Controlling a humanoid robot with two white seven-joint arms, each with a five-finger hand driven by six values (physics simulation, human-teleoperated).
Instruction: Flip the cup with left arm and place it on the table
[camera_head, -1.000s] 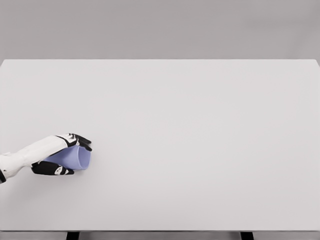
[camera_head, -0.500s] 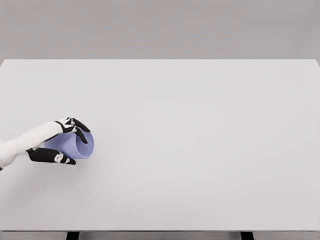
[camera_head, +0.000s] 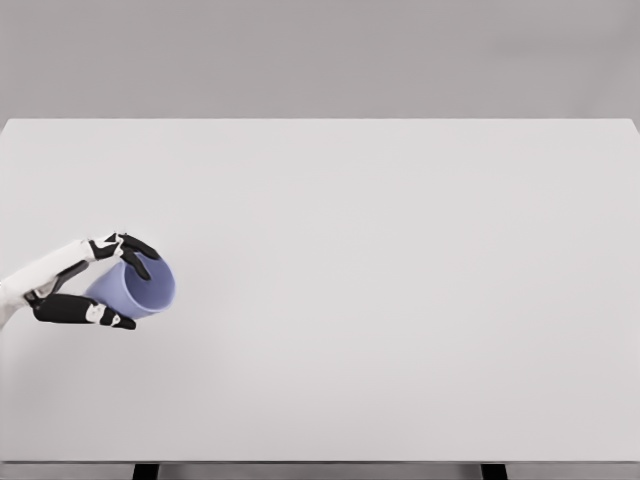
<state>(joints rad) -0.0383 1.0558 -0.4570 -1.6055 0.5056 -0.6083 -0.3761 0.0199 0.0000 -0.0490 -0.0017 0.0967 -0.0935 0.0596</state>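
- The left hand (camera_head: 95, 285) came in from the lower left edge of the head view, a white, smooth-shelled forearm ending in black-tipped fingers (camera_head: 137, 250).
- Its fingers were wrapped around the cup (camera_head: 140, 287): the upper fingers curved over the top of the wall, and the thumb (camera_head: 85, 313) lay along the underside (a clamp from two sides).
- The cup was a plain, matte, lavender-blue cylinder, slightly tapered, without a handle.
- It was tilted on its side at the left of the table (camera_head: 380, 280), its round open mouth turned toward the right and toward the camera, so the paler inner wall showed.
- Whether the cup touched the surface could not be told.
- The table was a broad rectangle with a flat, pale grey, even top and dark legs (camera_head: 146, 470) showing at the near edge.
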